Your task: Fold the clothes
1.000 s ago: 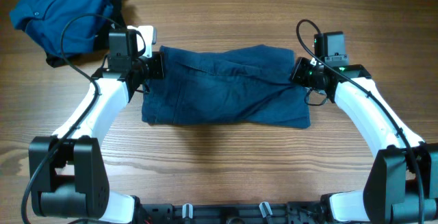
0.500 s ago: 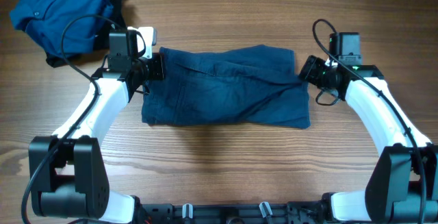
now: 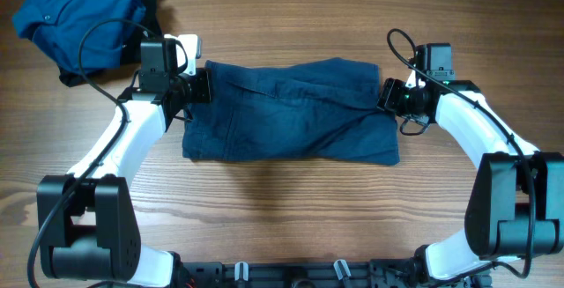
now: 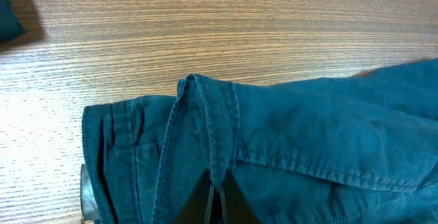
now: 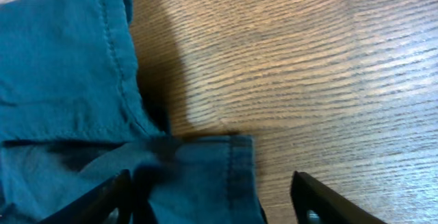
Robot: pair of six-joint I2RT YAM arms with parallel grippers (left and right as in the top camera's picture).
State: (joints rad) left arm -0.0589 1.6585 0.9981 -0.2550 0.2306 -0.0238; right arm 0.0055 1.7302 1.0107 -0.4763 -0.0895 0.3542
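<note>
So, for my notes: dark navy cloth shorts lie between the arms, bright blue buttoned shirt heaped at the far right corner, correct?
The overhead view puts the bright blue buttoned shirt at the far left corner; the dark navy cloth shorts are as you say.

The shorts point(image 3: 291, 112) lie rumpled across the middle of the desk point(image 3: 291, 217), with their long side running left to right. The left gripper point(image 3: 201, 85) sits at the shorts' left edge, toward the far corner, jaws pinched together on a fold of cloth there. At the shorts' right edge, again toward the far corner, is the right gripper point(image 3: 386, 94), with a hem corner lying between its spread jaws. The shirt point(image 3: 75, 19) is heaped well off to the shorts' far left, apart from them. Both arm bases stand nearer than the shorts, one to each side.
</note>
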